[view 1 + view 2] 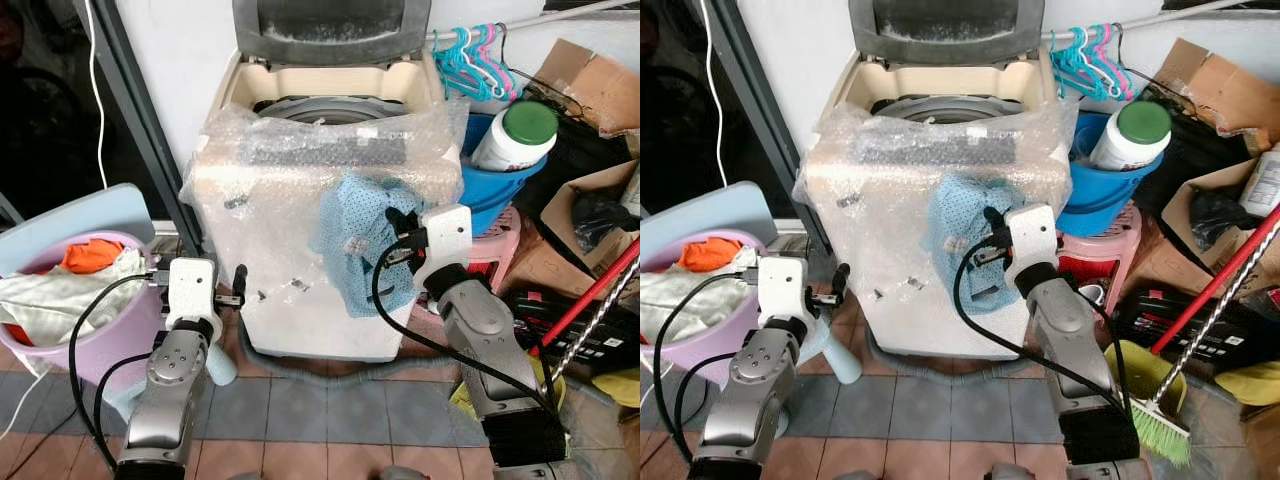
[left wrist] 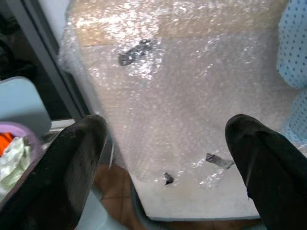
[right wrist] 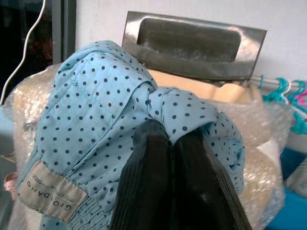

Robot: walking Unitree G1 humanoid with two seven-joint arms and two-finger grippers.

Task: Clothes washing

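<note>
Centre frame: my right gripper (image 3: 165, 132), jaws clenched on blue dotted garment (image 1: 355, 235).
Left gripper (image 2: 165, 143) jaws released, before washing machine (image 1: 320, 100).

Right gripper (image 1: 992, 232) holds blue dotted garment (image 1: 960, 225) against bubble-wrapped washing machine (image 1: 930, 170); lid (image 1: 945, 30) up

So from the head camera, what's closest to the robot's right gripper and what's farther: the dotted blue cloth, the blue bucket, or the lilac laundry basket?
1. Dotted blue cloth: pinched in the right gripper, against the washer's front.
2. Blue bucket: just to its right.
3. Lilac laundry basket: far off on the left.
</note>
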